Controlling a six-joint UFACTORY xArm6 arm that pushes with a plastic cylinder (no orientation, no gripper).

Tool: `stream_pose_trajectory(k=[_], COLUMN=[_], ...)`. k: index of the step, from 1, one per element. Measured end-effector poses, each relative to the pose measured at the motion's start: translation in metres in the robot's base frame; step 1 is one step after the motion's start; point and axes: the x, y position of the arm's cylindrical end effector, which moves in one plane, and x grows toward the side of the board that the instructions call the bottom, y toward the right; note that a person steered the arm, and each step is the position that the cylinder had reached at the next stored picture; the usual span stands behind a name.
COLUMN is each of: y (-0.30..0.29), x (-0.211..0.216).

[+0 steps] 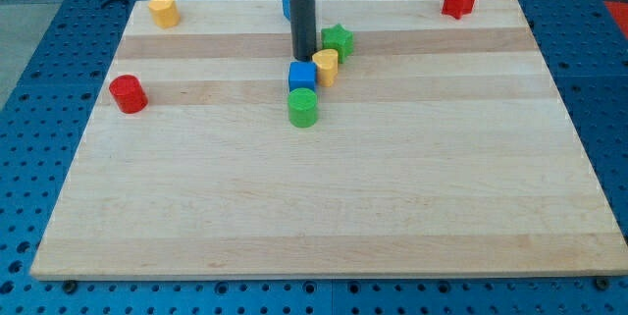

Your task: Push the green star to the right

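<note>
Green star [339, 39] sits near the wooden desk's [324, 207] top centre, touching a yellow block [326, 65], while my tip [303, 58], a jawless end effector holding nothing, rests just left of it.
</note>
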Motion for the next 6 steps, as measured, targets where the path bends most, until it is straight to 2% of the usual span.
stream_pose_trajectory(k=[1, 4, 6], y=[0.002, 0.141, 0.11], x=[-0.008, -0.009, -0.043])
